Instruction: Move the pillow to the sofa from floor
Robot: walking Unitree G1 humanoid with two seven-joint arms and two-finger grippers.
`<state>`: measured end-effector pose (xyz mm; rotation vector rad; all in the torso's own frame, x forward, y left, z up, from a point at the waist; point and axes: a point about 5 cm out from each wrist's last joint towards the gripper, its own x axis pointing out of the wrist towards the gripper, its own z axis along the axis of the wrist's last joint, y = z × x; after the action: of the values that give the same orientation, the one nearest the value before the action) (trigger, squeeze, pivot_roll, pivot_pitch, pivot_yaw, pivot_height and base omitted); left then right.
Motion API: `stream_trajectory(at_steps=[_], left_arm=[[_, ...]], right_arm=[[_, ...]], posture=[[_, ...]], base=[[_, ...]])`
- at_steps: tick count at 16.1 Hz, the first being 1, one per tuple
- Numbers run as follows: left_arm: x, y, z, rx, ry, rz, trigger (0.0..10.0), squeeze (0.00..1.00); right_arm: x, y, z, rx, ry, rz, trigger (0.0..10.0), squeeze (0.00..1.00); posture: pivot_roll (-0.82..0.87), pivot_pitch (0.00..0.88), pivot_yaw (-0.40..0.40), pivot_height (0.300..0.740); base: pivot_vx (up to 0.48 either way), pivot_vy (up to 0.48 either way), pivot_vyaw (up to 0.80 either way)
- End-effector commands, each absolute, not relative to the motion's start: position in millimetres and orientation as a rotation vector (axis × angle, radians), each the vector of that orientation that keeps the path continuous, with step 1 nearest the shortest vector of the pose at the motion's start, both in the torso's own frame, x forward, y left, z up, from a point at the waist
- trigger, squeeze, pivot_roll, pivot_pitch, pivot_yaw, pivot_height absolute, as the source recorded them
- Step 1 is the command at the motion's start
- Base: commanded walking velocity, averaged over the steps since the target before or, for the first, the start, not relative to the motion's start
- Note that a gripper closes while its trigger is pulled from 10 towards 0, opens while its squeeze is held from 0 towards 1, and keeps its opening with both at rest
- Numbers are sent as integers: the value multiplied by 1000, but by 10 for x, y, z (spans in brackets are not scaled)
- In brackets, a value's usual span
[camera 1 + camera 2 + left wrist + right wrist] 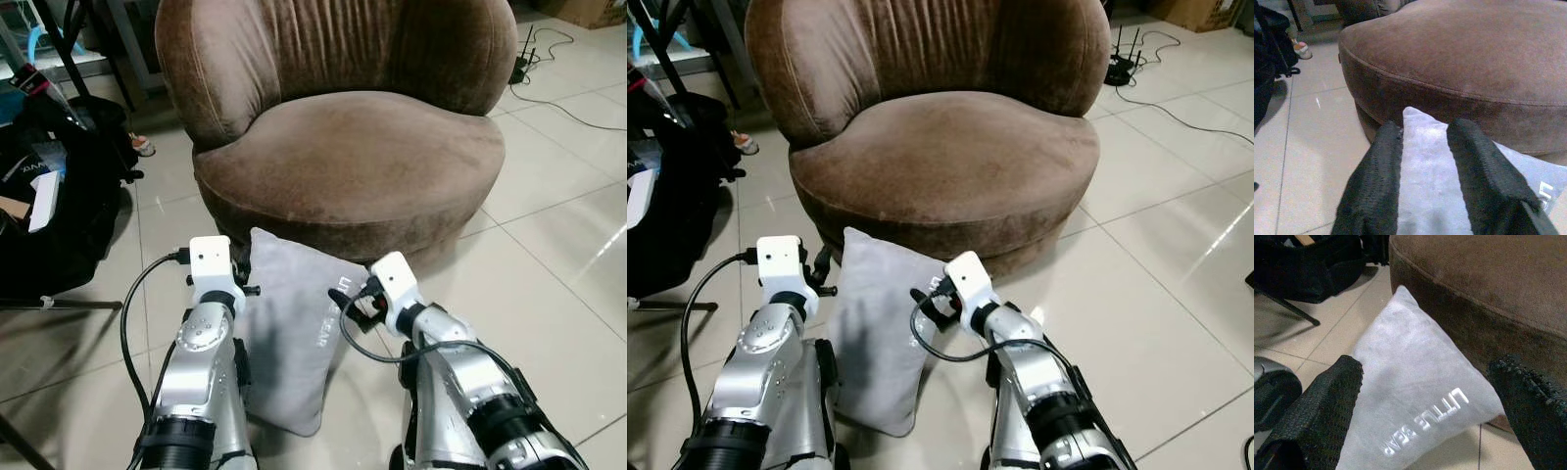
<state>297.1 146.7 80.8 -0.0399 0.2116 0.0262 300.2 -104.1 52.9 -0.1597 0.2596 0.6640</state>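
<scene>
Tiled floor (pixel 549 255) before round brown velvet sofa (pixel 353 157), grey rectangular pillow (pixel 289 333) leaning against it.
Both arms reach forward: left gripper (pixel 1425 147) and right gripper (pixel 1435 396) fingers released, flanking the pillow's upper corners.

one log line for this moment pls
stage: reaching | pillow: on floor, leaning on sofa base | left gripper: open over pillow's corner | right gripper: open wide, straddling pillow | lifted: not yet

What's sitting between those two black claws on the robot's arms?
The grey fabric pillow lies on the tiled floor between the left gripper and right gripper, against the brown velvet sofa, per both eye views.
</scene>
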Motion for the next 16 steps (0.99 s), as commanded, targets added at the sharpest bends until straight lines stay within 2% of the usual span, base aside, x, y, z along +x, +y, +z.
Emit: stream_trajectory(at_steps=[1, 8, 10, 12, 13, 16], left_arm=[[2976, 1430, 774, 0, 234, 15, 10000, 1000], [2979, 1366, 646, 87, 273, -11, 10000, 1000], [3005, 1402, 647, 59, 273, 9, 10000, 1000], [3052, 1431, 754, -108, 235, 33, 10000, 1000], [3063, 1437, 767, -119, 230, 29, 10000, 1000], [3032, 1397, 701, -9, 235, -8, 10000, 1000]], right_arm=[[3016, -1028, 526, -166, 251, 660, 10000, 0], [3049, -971, 492, -163, 243, 635, 10000, 0], [3076, -974, 502, -157, 237, 621, 10000, 0], [3099, -996, 501, -159, 236, 612, 10000, 0], [3108, -999, 502, -161, 235, 610, 10000, 0], [3115, -1007, 501, -165, 232, 608, 10000, 0]], posture=[[-46, 0, 33, 438], [-70, 0, 51, 438], [-69, 0, 55, 438], [-68, 0, 57, 438], [-68, 0, 57, 438], [-71, 0, 53, 438]], base=[[0, 0, 0], [0, 0, 0], [0, 0, 0], [0, 0, 0], [0, 0, 0], [0, 0, 0]])
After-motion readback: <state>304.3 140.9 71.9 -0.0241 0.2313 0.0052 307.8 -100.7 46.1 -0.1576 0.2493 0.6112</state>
